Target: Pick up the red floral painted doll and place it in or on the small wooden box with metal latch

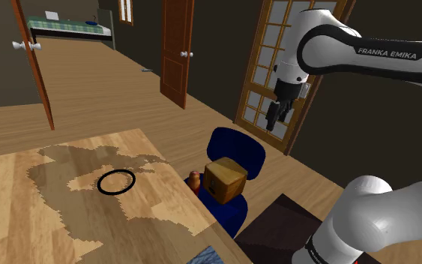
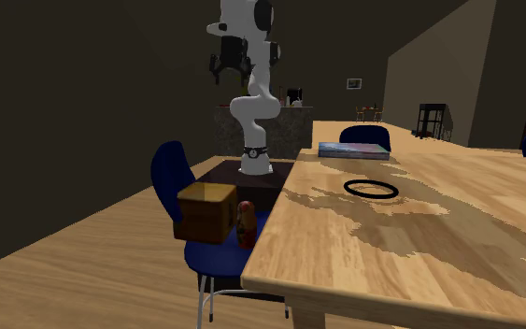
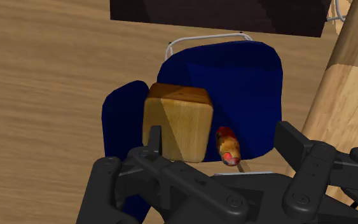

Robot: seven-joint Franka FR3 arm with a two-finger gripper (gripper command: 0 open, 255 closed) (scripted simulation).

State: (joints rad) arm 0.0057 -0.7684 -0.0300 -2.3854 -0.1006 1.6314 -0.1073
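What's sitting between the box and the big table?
The doll, on the blue chair, beside the box and near the table, seen in the second exterior view.

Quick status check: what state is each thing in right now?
gripper: open, empty, high above the blue chair
wooden box: closed, standing on the chair seat
doll: upright on the chair seat beside the wooden box, not held
black ring: lying flat on the table
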